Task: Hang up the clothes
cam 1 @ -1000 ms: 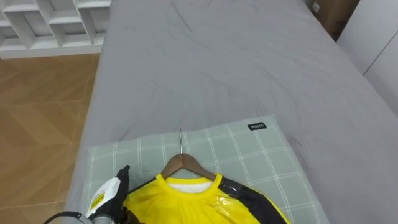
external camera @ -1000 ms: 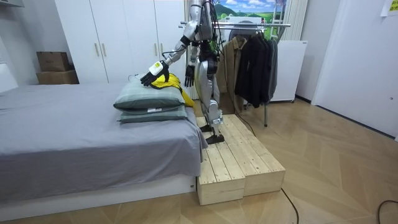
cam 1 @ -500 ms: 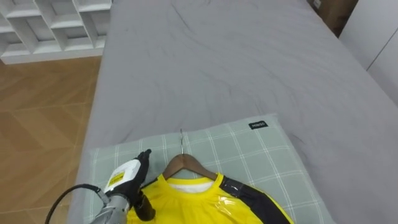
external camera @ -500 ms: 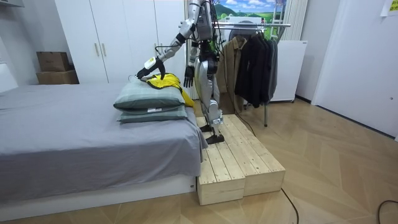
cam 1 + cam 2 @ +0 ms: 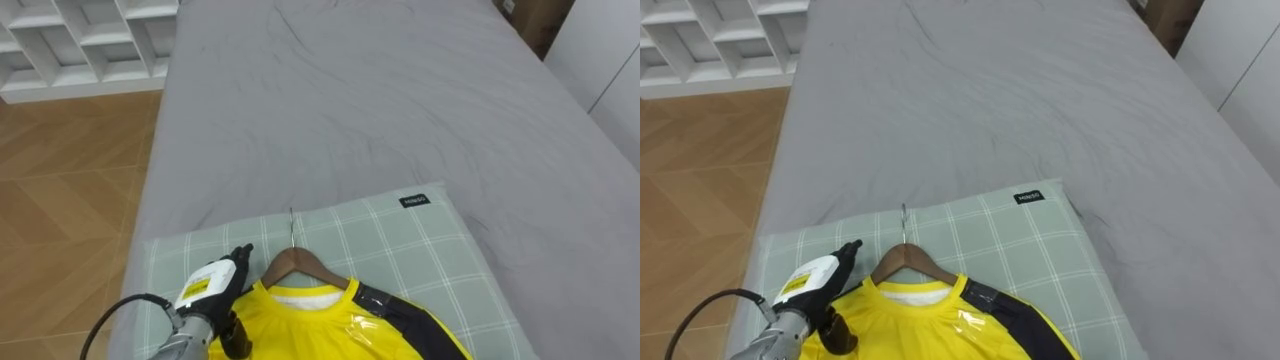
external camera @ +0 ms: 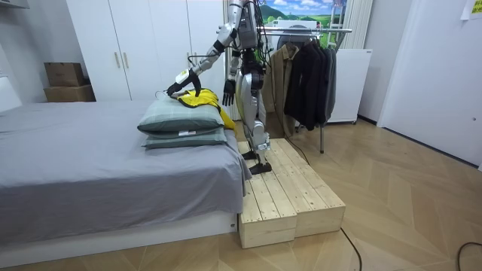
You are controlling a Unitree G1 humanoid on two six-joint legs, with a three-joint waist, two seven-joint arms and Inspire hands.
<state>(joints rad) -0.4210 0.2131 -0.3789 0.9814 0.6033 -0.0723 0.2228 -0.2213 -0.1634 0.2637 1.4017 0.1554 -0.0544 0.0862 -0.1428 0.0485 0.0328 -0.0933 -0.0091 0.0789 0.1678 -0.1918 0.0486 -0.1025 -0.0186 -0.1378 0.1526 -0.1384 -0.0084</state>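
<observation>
The grey bed (image 5: pixel 380 100) takes up most of the eye views. A checked green pillow (image 5: pixel 410 250) lies at its near end; the room view shows it stacked on a second pillow (image 6: pixel 184 139). The robot stands on a wooden platform (image 6: pixel 290 188) at that end of the bed, with a rack of dark clothes (image 6: pixel 305 71) behind it.

A yellow shirt (image 5: pixel 300 335) with dark sleeves lies on the pillow's near edge. Its lower part is cut off by the frame. It sits on a wooden hanger (image 5: pixel 297 264) whose thin metal hook (image 5: pixel 291 228) lies flat and points up the bed.

The left robot hand (image 5: pixel 208 287) rests at the shirt's left shoulder, just beside the hanger, with dark fingers stretched forward rather than curled. Its palm side is hidden. The right robot hand (image 6: pixel 227 93) hangs by the robot's hip, too small to read.
</observation>
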